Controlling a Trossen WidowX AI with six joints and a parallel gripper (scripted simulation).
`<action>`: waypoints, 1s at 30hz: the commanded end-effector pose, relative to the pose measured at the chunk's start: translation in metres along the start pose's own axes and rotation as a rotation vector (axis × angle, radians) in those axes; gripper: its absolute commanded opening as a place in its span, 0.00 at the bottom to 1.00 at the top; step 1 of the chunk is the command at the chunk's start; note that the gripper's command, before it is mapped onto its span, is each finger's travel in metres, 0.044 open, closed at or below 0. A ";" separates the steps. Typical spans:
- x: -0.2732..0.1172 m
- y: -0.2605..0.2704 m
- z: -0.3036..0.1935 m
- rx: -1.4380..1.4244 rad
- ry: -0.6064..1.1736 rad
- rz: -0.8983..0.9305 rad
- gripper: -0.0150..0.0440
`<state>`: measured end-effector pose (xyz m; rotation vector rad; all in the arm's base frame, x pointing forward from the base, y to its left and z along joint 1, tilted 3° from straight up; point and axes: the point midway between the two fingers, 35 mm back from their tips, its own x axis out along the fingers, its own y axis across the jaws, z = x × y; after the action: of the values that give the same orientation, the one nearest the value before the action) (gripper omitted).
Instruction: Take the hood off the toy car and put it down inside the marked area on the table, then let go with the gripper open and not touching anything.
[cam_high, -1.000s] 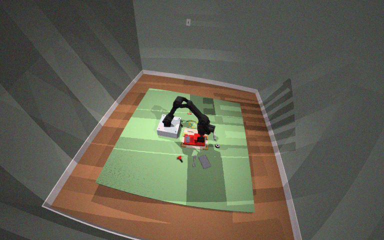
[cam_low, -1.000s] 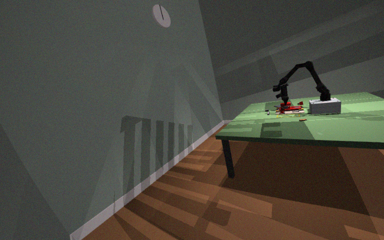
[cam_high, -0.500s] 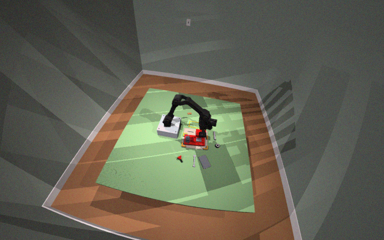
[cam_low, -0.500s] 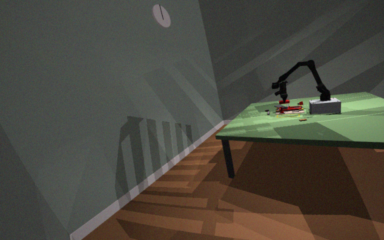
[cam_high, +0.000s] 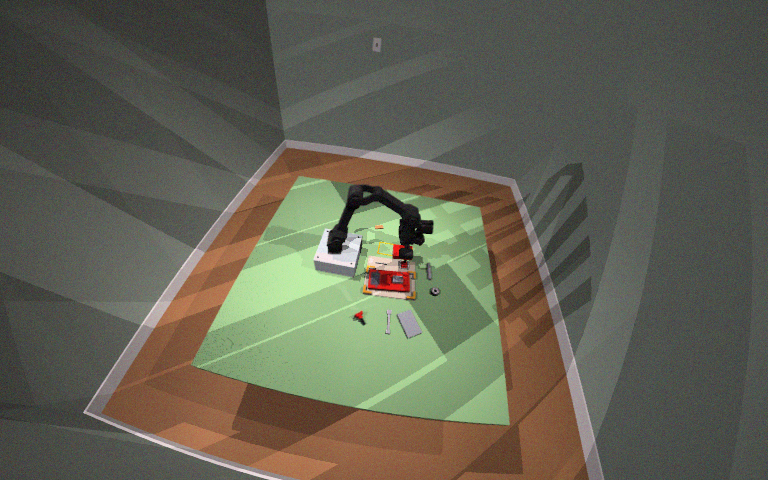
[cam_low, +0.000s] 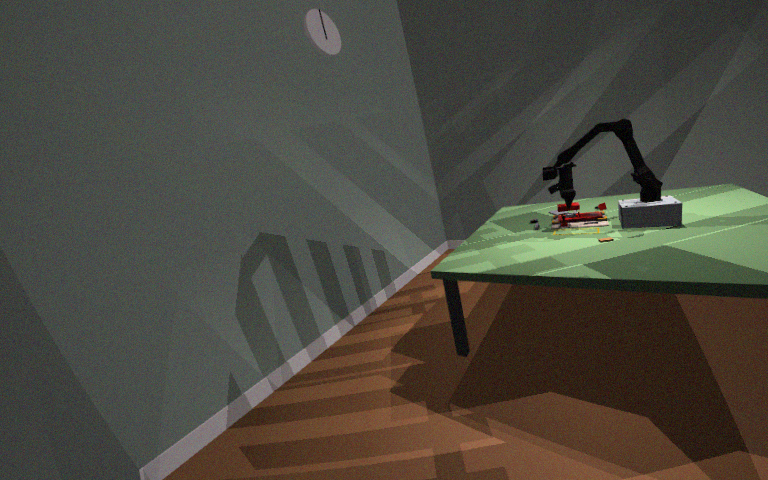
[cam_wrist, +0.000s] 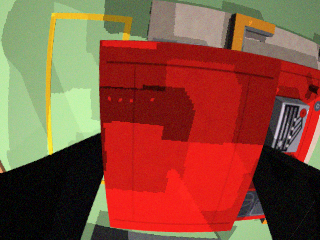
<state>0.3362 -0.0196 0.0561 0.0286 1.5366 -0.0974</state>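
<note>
The red hood (cam_high: 397, 250) (cam_low: 568, 207) (cam_wrist: 180, 130) is off the car, held in the air. My gripper (cam_high: 405, 254) (cam_low: 569, 203) (cam_wrist: 181, 147) is shut on the hood, with one black finger at each side edge. The red toy car (cam_high: 389, 287) (cam_low: 589, 216) (cam_wrist: 296, 78) sits in its holder, its grey engine uncovered. The marked area, a yellow outline (cam_high: 378, 249) (cam_low: 576, 233) (cam_wrist: 49, 90), lies on the green table beside the holder. The hood hides part of its right side in the wrist view.
The pale holder (cam_high: 389, 295) has orange corners. A grey rod (cam_high: 429, 271), a wheel (cam_high: 434, 291), a red-and-black tool (cam_high: 359, 316), a wrench (cam_high: 388, 322) and a grey block (cam_high: 408, 324) lie around it. An orange piece (cam_high: 378, 226) (cam_low: 606, 240) lies past the outline.
</note>
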 end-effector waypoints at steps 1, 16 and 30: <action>-0.001 0.016 -0.002 0.007 0.002 -0.002 0.25; -0.003 0.094 -0.020 0.013 0.003 0.004 0.25; 0.006 0.095 -0.019 0.013 0.003 0.004 0.25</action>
<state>0.3256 0.0767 0.0502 0.0397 1.5316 -0.0970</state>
